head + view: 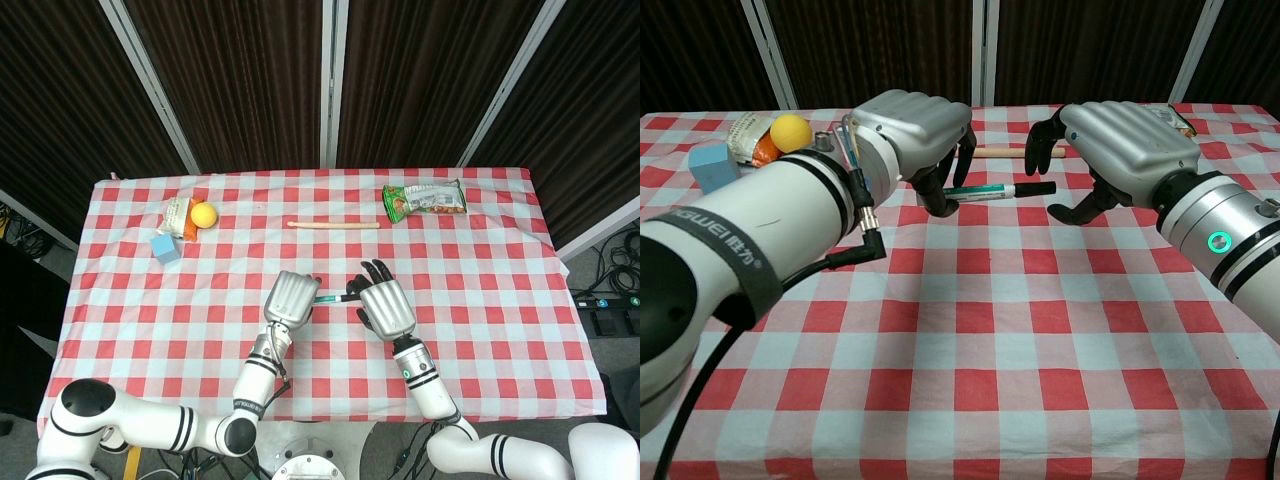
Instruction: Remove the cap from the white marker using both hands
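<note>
Near the middle of the chest view, the left robot hand [912,130] is gripping the white marker [990,190] by its barrel, holding it level above the checked bench [970,330], with the black cap [1038,187] pointing toward the right of the frame. The right robot hand [1120,140] is hovering just right of the cap, its fingers [1038,148] curled but apart and holding nothing; the cap tip is sitting in the gap between the upper fingers and the thumb below, apparently not yet touched. In the head view the two robot hands are showing side by side at centre frame, the marker bridging them.

The marker looks light, rigid and smooth, so it is likely to slip or twist unless pinched firmly. The cap is short and narrow, leaving little surface to take; a fingertip pinch around it, followed by a straight pull along the barrel's axis, seems the right approach. The left grip is sitting well back on the barrel, so an off-axis pull could lever the marker sideways.
</note>
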`<state>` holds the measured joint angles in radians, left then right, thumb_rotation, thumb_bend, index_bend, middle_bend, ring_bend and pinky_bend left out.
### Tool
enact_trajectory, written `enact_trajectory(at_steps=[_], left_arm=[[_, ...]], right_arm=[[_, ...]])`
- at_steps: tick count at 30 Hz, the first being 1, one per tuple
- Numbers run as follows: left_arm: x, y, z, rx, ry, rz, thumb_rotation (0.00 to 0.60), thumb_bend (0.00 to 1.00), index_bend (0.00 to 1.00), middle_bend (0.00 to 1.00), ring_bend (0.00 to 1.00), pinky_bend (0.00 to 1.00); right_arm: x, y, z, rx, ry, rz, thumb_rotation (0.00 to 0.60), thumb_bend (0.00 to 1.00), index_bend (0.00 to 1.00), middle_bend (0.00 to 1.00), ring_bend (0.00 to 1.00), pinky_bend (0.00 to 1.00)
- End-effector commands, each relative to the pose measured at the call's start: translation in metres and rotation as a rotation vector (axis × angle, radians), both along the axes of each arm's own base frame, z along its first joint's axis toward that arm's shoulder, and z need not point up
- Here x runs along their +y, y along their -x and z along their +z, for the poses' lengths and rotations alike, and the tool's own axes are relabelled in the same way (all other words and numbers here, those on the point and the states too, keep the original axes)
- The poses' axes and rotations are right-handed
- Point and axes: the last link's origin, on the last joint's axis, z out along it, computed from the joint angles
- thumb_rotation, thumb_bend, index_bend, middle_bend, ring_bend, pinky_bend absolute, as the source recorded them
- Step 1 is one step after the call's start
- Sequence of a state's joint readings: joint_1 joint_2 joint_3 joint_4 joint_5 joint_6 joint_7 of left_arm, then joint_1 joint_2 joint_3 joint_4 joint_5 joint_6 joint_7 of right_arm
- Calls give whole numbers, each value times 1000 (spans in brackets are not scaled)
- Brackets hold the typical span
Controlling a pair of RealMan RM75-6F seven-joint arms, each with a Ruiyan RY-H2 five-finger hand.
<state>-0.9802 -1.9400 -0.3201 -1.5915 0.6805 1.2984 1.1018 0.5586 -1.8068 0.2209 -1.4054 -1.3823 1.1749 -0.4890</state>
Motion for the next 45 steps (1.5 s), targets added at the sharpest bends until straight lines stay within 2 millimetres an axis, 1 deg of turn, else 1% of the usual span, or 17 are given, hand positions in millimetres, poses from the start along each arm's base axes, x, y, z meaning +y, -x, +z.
enact_trajectory(at_steps=[1, 4, 9, 22, 34, 38, 45], left_arm=[[0, 0, 0, -4, -1, 0, 600, 443, 556, 561, 868, 847], [-1, 0, 1, -7, -3, 0, 600, 444, 556, 561, 868, 847], [-2, 2, -1, -4, 1, 6, 600, 443, 556, 561, 868, 847], [-3, 0, 0, -22, -2, 2, 600, 443, 556, 561, 868, 847], [-3, 0, 3, -41, -1, 7, 600, 443, 556, 561, 868, 847], [-1, 5, 7, -38, -10, 16, 600, 444, 556, 561, 868, 847], [2, 26, 14, -27, -33, 53, 600, 443, 556, 562, 868, 847]], right_arm=[[-2, 0, -5, -4, -4, -6, 600, 177, 463, 426, 168, 178], [-3, -1, -7, -16, -1, -7, 600, 203, 473, 441, 180, 189], [-4, -2, -9, -30, 12, 3, 600, 210, 486, 455, 188, 198], [-3, -5, -13, -39, 20, 12, 600, 236, 537, 507, 222, 219], [-6, -6, -9, -71, 61, 24, 600, 314, 685, 634, 320, 250], [-6, 0, -5, -77, 83, 21, 600, 324, 716, 660, 344, 262], [-9, 24, 3, -55, 100, -29, 600, 327, 729, 669, 345, 264]])
